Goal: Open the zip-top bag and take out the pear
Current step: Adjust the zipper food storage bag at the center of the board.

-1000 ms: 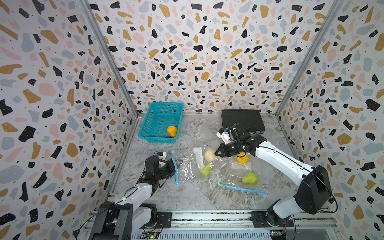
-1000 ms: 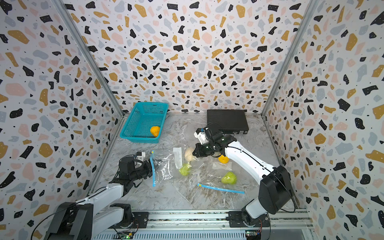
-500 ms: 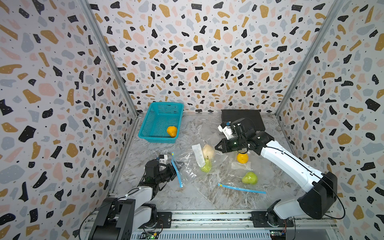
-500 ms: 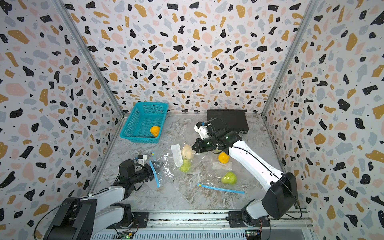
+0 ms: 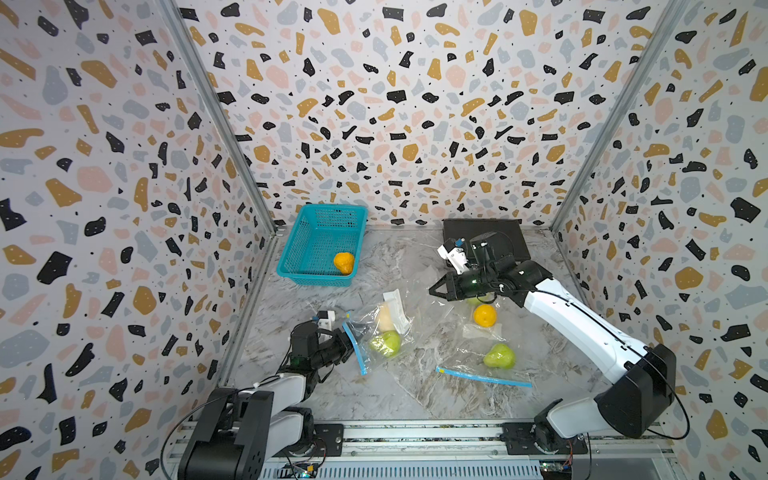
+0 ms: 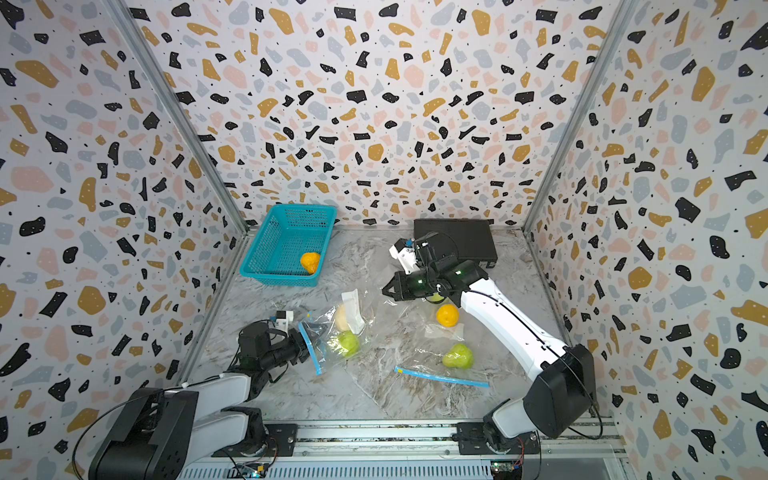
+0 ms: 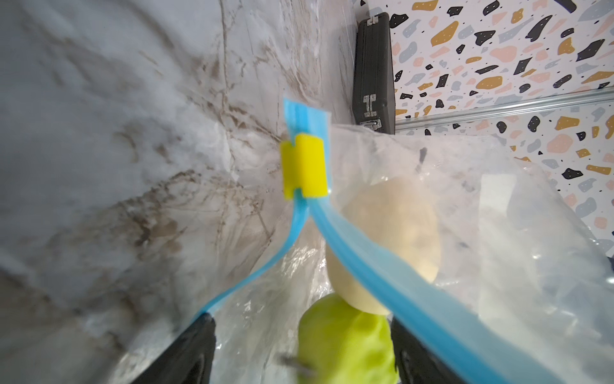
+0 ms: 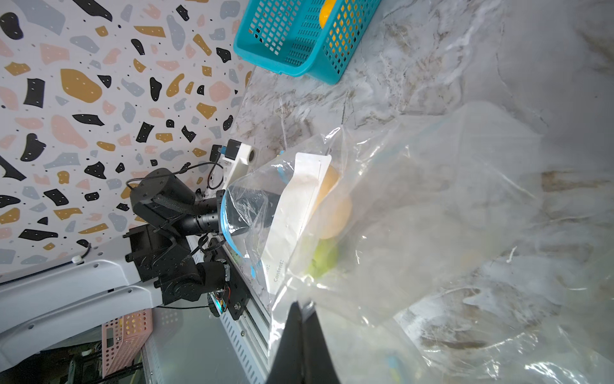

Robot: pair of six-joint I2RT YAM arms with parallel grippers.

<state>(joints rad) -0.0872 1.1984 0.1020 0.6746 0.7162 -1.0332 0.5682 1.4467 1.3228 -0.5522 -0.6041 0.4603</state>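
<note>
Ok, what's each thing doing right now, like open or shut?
zip-top bag: mouth open, slider at one end.
green pear: inside that bag.
left end effector: open, at the bag's mouth.
right end effector: shut.
other bag: lying flat.
black case: closed.
basket: upright, holding an orange fruit.

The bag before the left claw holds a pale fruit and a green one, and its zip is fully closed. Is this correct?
No, the zip is open: the left wrist view shows its blue strips parted up to the yellow slider. The pale fruit and the green fruit are inside the bag.
</note>
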